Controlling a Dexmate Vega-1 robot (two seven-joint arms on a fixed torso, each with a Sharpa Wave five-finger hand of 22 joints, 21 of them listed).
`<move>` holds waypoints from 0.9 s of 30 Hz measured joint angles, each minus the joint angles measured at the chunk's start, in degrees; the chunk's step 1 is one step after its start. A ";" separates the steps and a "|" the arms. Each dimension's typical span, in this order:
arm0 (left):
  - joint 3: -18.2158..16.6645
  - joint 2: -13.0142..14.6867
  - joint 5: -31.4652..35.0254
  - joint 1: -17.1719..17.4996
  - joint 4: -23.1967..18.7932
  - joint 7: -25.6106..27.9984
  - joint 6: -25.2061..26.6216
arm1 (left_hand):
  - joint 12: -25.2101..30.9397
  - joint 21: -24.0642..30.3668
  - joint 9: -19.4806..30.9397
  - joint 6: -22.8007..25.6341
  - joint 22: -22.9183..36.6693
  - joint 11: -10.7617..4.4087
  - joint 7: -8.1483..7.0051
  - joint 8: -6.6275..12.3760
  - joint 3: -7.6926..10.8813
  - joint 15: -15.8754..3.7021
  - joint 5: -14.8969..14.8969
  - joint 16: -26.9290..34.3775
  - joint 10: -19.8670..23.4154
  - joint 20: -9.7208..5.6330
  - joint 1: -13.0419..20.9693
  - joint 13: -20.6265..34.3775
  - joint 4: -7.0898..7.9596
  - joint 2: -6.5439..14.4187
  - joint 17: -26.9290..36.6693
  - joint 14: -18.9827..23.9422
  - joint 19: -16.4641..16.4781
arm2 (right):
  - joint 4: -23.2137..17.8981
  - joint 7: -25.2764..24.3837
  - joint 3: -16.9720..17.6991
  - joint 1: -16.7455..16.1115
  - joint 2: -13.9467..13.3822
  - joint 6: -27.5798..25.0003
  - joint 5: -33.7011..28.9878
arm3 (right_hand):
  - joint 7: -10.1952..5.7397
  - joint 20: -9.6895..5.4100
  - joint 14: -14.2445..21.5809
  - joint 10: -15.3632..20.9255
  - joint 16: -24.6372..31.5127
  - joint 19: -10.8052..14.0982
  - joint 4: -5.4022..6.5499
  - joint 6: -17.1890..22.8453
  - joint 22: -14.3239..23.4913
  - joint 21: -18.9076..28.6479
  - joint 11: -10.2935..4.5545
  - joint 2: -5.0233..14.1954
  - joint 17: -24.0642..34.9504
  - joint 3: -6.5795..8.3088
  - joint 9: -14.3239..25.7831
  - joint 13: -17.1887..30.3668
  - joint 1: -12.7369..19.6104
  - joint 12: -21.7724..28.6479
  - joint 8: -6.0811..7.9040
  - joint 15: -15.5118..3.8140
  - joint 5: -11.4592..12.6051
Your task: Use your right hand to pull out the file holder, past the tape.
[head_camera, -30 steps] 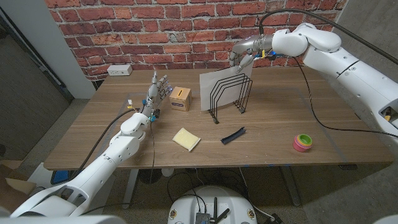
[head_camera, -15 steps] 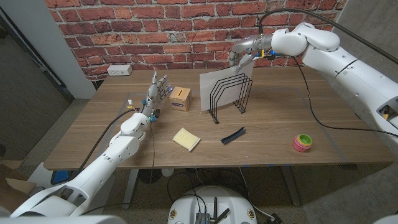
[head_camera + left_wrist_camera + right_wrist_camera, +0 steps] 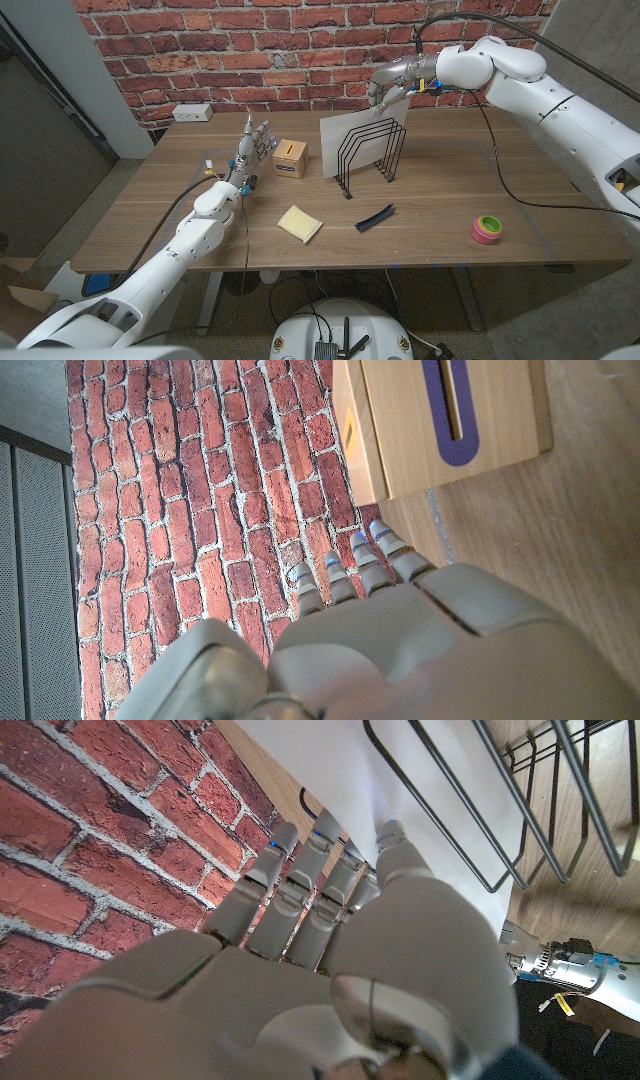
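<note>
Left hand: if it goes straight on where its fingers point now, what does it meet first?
Probably the brick wall. In the left wrist view the left hand has its fingers aimed past the box at the brick wall. Depth is unclear.

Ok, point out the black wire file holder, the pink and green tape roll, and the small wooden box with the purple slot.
Black wire file holder (image 3: 370,150), head view, on its wire loops.
Pink and green tape roll (image 3: 487,229), head view, on its top ring.
Small wooden box (image 3: 290,157), head view, on its top face.
</note>
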 measured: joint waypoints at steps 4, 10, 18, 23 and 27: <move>0.00 0.00 0.00 0.00 0.00 0.00 0.00 | 0.00 0.00 0.00 0.00 0.00 0.00 0.00 0.00 0.00 0.00 0.00 0.00 0.00 0.00 0.00 0.00 0.00 0.00 0.00 0.00 0.00 | -0.08 0.19 0.00 0.00 0.00 -0.05 0.17 | 0.17 0.00 0.24 0.43 -0.34 0.00 0.00 0.44 0.00 0.00 -0.18 0.34 0.08 0.00 -0.05 0.09 0.29 0.00 0.00 0.18 0.00; 0.00 0.00 0.00 0.00 0.00 0.00 0.00 | 0.00 0.00 0.00 0.00 0.00 0.00 0.00 0.00 0.00 0.00 0.00 0.00 0.00 0.00 0.00 0.00 0.00 0.00 0.00 0.00 0.00 | -0.17 0.78 0.05 0.28 -0.01 -0.06 0.63 | 0.17 0.00 0.52 0.51 -0.85 0.00 0.17 0.44 0.00 0.00 -0.10 0.33 0.34 -0.18 -0.06 0.27 0.29 0.00 -0.22 -0.09 0.00; 0.00 0.00 0.00 -0.01 0.00 0.00 0.00 | 0.00 0.00 0.00 0.00 0.00 0.00 0.00 0.00 0.00 0.00 0.00 0.00 0.00 0.00 0.00 0.00 0.00 0.00 0.00 0.00 0.00 | -0.18 1.54 0.07 0.32 -0.01 -0.36 1.06 | 0.17 0.00 0.52 0.51 -1.59 0.00 0.17 0.45 -0.01 0.45 -0.10 0.33 0.60 -0.18 -0.06 0.54 0.29 0.00 -0.22 -0.09 0.00; -0.01 0.00 0.00 -0.01 0.00 -0.02 0.00 | 0.00 0.00 0.00 0.00 0.00 0.00 0.00 0.00 0.00 0.00 0.00 0.00 0.00 0.00 0.00 0.00 0.00 0.00 0.00 0.00 0.00 | -1.19 1.92 0.46 0.72 -0.14 -0.67 1.23 | -0.11 0.00 0.51 0.51 -1.80 0.00 0.17 0.73 -0.01 0.45 -0.10 0.33 0.88 -0.18 -0.07 0.54 0.28 -0.42 -0.22 -0.09 0.00; -0.01 0.01 0.00 -0.02 0.01 -0.02 0.00 | 0.00 0.00 0.00 0.00 0.00 0.00 0.00 0.00 0.00 0.00 0.00 0.00 0.00 0.00 0.00 0.00 0.00 0.00 0.00 0.00 0.00 | -1.58 2.14 0.62 0.76 -0.23 -0.92 1.35 | 0.01 0.10 0.80 0.51 -2.03 0.10 -0.06 0.85 -0.01 0.45 -0.10 0.33 1.12 -0.41 -0.04 0.54 0.28 -0.43 -0.22 -0.38 0.00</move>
